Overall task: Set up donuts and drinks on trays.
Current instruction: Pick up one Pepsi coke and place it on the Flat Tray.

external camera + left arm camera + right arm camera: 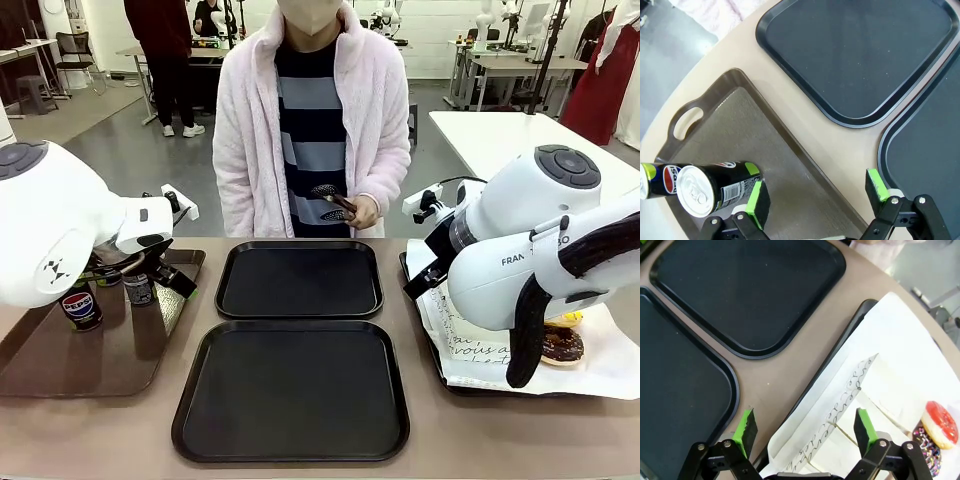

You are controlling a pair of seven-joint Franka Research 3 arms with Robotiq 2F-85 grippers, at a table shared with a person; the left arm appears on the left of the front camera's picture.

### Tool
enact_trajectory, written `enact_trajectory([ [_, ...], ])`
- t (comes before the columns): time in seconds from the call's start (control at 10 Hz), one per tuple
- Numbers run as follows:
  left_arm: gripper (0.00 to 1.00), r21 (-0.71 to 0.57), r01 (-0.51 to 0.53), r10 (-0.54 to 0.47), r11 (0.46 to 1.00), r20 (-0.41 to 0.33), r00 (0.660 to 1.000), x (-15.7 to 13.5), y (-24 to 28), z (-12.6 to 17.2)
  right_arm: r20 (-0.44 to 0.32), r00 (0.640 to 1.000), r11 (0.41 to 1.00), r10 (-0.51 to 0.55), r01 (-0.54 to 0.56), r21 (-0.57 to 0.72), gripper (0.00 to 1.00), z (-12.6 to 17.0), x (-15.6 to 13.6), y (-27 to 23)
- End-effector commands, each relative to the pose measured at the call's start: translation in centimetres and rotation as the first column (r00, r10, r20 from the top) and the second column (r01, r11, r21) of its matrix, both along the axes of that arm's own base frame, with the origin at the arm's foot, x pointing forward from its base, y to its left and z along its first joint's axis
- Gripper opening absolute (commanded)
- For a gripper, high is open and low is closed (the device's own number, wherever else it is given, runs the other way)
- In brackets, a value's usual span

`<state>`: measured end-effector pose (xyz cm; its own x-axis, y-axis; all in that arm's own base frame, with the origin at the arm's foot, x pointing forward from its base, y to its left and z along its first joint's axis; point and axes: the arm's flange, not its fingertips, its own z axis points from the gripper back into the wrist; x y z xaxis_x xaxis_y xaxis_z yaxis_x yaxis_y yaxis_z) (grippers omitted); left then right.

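Two hands, both released

The far tray [300, 280] and near tray [290, 392], matte black rounded squares with raised rims, lie one behind the other on the tan table [100, 430]. My left hand [817, 192] hangs open over the glossy brown tray [790, 135], one green pad just beside a slim Pepsi can [715, 187]. My right hand [805, 427] gapes above script-printed white paper [900, 365], near a pink-iced donut [940, 424].

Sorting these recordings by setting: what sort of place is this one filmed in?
Likely a robotics lab or workshop hall, staged as a snack counter: a white left arm and right arm flank a table with two black trays, and more white tables stand on a bare grey floor behind.
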<state>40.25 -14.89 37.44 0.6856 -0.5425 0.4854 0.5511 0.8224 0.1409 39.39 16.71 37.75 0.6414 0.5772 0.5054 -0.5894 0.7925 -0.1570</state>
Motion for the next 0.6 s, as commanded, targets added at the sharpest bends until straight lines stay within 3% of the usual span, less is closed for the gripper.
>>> enact_trajectory([
  [0.0,1.00,0.040,0.032,-0.032,0.999,-0.005,0.999,-4.7,1.0,2.9,-0.030,0.999,0.999,0.044,-0.045,-0.023,1.00,3.3,-3.8,-1.7],
  [0.3,1.00,0.081,0.158,-0.151,0.984,-0.087,0.985,-11.5,5.0,4.8,-0.042,0.996,0.977,0.083,-0.090,-0.194,1.00,7.7,-11.2,-7.3],
  [0.5,1.00,0.077,0.190,-0.179,0.979,-0.130,0.975,-14.7,6.6,4.1,-0.111,0.987,0.967,0.120,-0.141,-0.210,1.00,6.6,-13.8,-10.3],
])
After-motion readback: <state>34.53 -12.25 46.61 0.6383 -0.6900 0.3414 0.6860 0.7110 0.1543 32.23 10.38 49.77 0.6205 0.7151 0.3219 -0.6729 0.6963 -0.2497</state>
